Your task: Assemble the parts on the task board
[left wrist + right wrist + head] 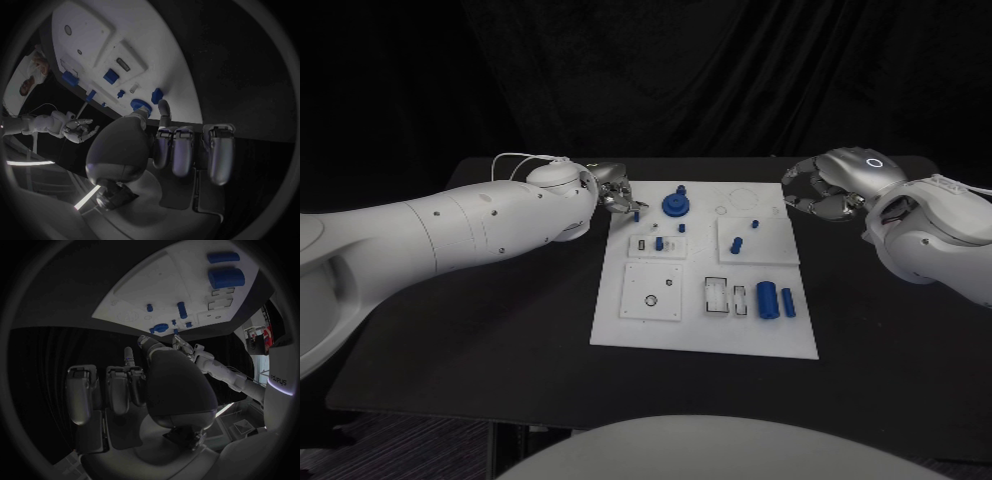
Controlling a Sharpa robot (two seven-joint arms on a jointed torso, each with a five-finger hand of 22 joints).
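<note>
The white task board (704,330) lies mid-table with several blue parts on it. A blue round part with a peg (676,205) stands near its far edge, and a large blue cylinder (767,298) and a thinner one (789,302) lie towards the near right. My left hand (610,195) hovers at the board's far-left corner. Most of its fingers (181,152) are curled, and one fingertip sits by a small blue part (156,95); a grip is unclear. My right hand (819,192) hangs off the board's far-right corner, its fingers (115,390) curled in, with nothing in it.
Small blue pegs (734,241) and white recessed blocks (653,290) dot the board. Black table (473,330) surrounds it on both sides and in front. The two arms flank the board's far end.
</note>
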